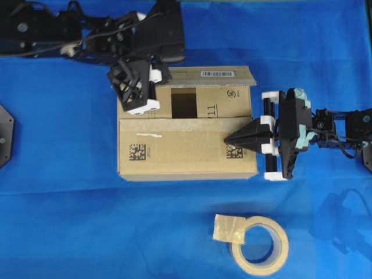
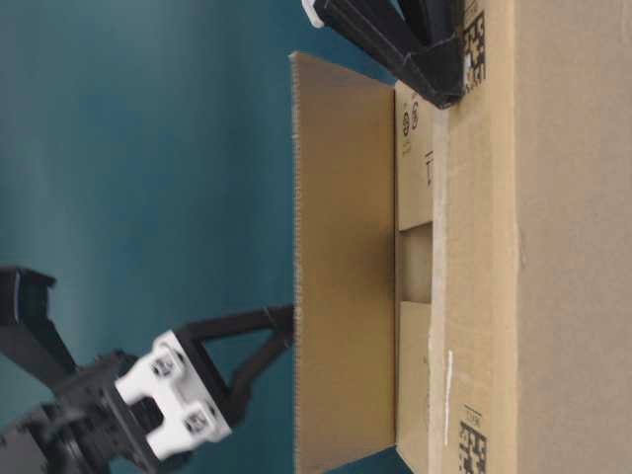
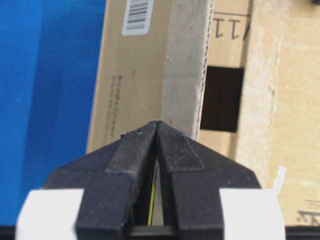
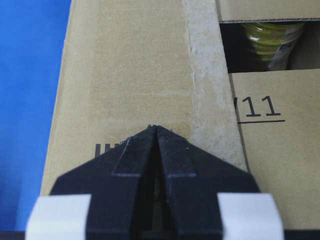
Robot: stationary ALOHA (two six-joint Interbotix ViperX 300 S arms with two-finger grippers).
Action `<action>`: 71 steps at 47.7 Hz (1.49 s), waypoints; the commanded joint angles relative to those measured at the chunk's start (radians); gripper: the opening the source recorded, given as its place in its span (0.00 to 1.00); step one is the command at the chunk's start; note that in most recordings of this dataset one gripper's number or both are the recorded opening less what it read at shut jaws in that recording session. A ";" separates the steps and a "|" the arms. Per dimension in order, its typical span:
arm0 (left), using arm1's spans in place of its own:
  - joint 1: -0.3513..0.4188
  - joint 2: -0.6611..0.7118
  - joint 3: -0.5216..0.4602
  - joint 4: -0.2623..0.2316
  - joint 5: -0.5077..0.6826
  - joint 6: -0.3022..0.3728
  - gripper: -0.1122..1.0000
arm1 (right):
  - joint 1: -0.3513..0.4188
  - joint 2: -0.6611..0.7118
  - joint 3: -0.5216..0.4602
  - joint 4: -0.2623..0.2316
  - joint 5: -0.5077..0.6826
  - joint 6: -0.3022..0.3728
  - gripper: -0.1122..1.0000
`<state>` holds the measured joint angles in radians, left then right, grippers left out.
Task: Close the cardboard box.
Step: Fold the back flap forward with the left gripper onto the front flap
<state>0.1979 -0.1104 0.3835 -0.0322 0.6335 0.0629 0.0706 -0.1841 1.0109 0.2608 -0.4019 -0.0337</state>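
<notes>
A roll of tape (image 1: 260, 244) is lying nearest the viewer on the blue cloth (image 1: 70, 226) in the overhead view, well apart from the cardboard box (image 1: 186, 152), which is sitting in the middle of the cloth. The near long flap is lying flat over the box, and the right gripper (image 1: 228, 139) is resting on its right end with its fingers clenched together into a point, holding nothing. The far long flap is standing up, tilted slightly. The left gripper (image 1: 156, 74) is meeting that flap at its left end from outside, its jaws likewise pressed together; whether it is actually touching the cardboard is hard to tell from above.

The right wrist view is showing what the overhead view is not: through the dark gap between the two short flaps, something yellow (image 4: 270, 37) is sitting inside the box, too cut off to identify. That view is also reading the black print "11" on one short flap. The left wrist view is showing the raised flap's corrugated edge running just beside the closed fingertips (image 3: 172, 145), plus a barcode label (image 3: 137, 16) on the flap's outer face. The table-level view, turned on its side, is giving the flap's upright stance clearly, with the left gripper's tip against its outer face. Beyond the box, both arms are partly cut off by the frame edges
</notes>
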 commanded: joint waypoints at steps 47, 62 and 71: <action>-0.075 -0.072 0.357 -0.005 -0.480 -0.160 0.10 | -0.091 -0.006 -0.018 0.003 -0.037 -0.003 0.10; -0.081 -0.072 0.362 -0.005 -0.486 -0.160 0.10 | -0.121 -0.005 -0.020 0.003 -0.031 -0.003 0.10; -0.080 -0.074 0.362 -0.005 -0.486 -0.160 0.10 | -0.121 -0.005 -0.020 0.003 -0.029 -0.003 0.10</action>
<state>0.1243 -0.1672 0.7501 -0.0353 0.1503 -0.0982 -0.0476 -0.1825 1.0078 0.2608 -0.4280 -0.0353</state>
